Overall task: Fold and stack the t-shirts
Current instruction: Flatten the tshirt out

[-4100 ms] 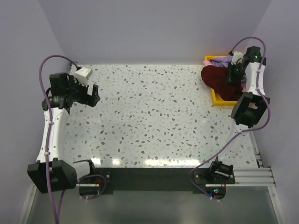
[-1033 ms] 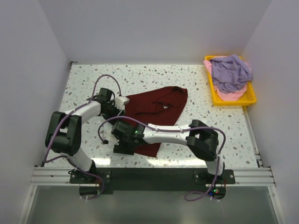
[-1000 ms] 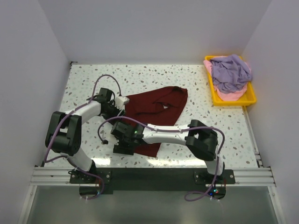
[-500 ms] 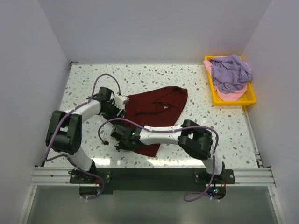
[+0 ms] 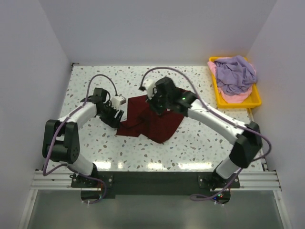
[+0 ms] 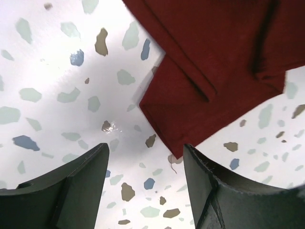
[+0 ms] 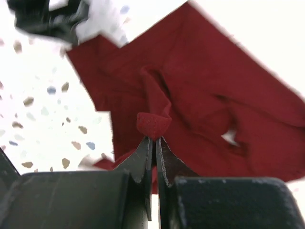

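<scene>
One maroon shirt [image 5: 152, 121], on bench [image 5: 214, 138] well left of yellow tray [image 5: 238, 104]. Right jaws: closed on a pinch of it, moved nearer the tray than half a second ago. Left jaws: wide, empty, at the shirt corner farthest from tray. Lavender shirt [image 5: 234, 74], pink shirt [image 5: 238, 97]: in tray, unmoved.

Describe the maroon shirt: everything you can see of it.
The maroon shirt is soft, plain dark red cloth with stitched hems. It lies crumpled and partly doubled over on the speckled table, left of centre. The right pincer is shut on a small pinch of its fabric, and a ridge stands up from the rest there. One hemmed corner lies flat near the open left pincer, which grips nothing. The shirt lies well apart from the tray.
</scene>
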You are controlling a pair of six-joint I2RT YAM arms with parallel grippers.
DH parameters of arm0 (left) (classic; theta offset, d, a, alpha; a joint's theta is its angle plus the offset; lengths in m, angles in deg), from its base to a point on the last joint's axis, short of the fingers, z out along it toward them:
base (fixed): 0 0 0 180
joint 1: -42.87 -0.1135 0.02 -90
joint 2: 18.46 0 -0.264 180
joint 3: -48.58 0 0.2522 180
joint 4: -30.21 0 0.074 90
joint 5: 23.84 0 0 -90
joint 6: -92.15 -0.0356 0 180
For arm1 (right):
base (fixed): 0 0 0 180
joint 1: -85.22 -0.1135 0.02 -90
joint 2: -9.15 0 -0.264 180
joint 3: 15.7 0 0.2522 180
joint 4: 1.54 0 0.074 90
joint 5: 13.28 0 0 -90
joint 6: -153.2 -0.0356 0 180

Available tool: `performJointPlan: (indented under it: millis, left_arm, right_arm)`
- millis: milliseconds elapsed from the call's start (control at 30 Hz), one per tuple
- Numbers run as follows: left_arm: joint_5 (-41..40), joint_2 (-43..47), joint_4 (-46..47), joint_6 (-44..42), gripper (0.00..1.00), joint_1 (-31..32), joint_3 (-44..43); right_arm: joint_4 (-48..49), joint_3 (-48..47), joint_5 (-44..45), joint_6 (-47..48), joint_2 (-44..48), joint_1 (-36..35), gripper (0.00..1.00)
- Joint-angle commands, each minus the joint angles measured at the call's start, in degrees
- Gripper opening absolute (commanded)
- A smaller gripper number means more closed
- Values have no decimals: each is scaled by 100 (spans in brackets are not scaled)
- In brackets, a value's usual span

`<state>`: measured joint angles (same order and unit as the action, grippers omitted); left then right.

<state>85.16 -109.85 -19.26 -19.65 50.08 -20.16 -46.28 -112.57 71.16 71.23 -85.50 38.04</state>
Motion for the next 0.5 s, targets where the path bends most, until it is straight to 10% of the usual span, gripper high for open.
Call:
performJointPlan:
  millis: [0, 467]
  left_arm:
    - [376, 561, -147, -70, 68, 0, -22]
    - [-169, 289, 371, -8, 66, 413, 479]
  right_arm:
    - [-91, 251, -191, -153, 1130, 453, 0]
    - [-663, 927, 855, -188, 2696, 2274, 0]
